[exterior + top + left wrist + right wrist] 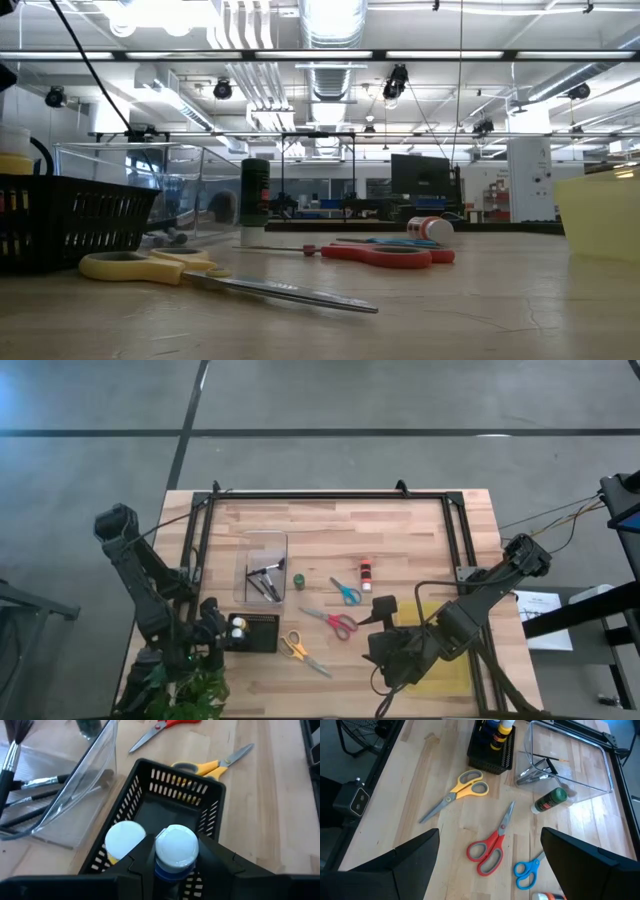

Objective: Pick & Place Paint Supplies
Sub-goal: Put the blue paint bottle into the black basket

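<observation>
Scissors (334,621) on pale wood table (420,530), left claw (172,865) pinching white-capped pot (176,845), right claw (490,865) spread

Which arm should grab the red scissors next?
Right, probably. Its open end effector hovers close beside the red scissors, while the left end effector is clamped on a pot over the basket.
</observation>
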Robot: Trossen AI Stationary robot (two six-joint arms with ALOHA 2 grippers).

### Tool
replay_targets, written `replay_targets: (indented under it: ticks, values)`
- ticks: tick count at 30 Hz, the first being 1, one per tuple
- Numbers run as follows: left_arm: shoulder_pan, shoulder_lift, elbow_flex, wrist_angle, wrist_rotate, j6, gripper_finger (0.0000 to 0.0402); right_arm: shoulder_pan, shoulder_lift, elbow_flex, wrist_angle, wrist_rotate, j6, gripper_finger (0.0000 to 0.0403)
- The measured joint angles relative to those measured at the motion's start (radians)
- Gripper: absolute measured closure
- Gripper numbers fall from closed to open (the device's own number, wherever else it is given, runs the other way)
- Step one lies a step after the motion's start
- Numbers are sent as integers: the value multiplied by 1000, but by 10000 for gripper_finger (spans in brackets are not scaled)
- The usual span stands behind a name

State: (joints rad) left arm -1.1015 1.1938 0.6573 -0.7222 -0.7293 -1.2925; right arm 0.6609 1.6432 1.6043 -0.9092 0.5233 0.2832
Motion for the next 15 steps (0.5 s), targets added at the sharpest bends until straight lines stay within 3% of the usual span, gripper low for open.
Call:
replay_targets:
  ticks: [6,12,15]
  values:
    - [0,0,-11,15,22,-14,277,0,0,0,0,0,-4,56]
    - [0,-1,-11,18,23,-14,181,0,1,0,0,1,-13,56]
    - [0,-1,-11,18,23,-14,152,0,1,0,0,1,-14,56]
